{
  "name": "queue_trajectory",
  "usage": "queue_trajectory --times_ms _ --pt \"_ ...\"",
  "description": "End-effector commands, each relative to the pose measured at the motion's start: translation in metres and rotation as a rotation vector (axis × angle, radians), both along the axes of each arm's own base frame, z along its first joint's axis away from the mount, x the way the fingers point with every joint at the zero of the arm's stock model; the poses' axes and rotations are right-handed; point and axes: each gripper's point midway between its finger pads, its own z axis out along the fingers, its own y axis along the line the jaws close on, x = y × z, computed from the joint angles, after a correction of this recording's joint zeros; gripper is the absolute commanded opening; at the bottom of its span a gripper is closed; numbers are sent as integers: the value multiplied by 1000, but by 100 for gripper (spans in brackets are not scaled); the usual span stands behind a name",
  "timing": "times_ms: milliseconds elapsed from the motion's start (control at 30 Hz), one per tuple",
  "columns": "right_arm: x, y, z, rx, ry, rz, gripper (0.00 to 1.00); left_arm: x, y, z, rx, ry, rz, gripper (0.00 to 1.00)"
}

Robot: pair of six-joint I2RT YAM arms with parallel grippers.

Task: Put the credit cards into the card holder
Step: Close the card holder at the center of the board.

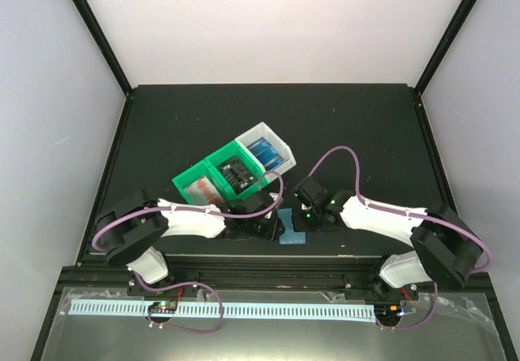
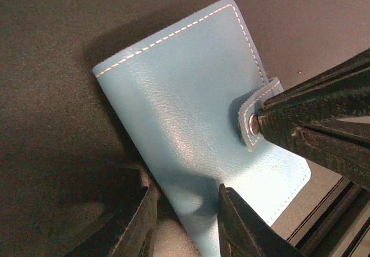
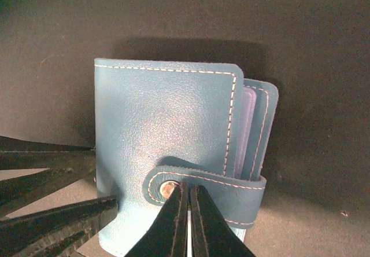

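Teal card holder [image 3: 167, 147], fingers [image 3: 188, 225] touching snap tab [image 3: 202, 190]

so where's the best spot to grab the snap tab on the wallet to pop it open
Probably the tab's free rounded end by the metal snap, coming from the front cover side. The strap wraps round the wallet's open edge, so only that end lifts.

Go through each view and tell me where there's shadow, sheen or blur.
Top external: evenly lit, sharp, dark mat. Left wrist: soft sheen on the card holder, shadow beside it, near fingers blurred. Right wrist: card holder's stitching crisp, shadow behind it, the right end effector slightly soft.
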Motion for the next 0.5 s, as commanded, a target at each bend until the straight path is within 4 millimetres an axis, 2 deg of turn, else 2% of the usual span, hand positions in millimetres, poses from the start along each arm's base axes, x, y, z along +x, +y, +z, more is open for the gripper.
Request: queue_trajectory --times_ms 0,133,467 --pt "3 -4 9 -39 -30 4 9 8 4 7 -22 -15 47 30" --pt "6 -1 12 -48 -35 16 12 8 4 5 -23 -8 51 30" --pt "5 7 13 -76 -47 51 14 6 4 2 -28 11 56 28"
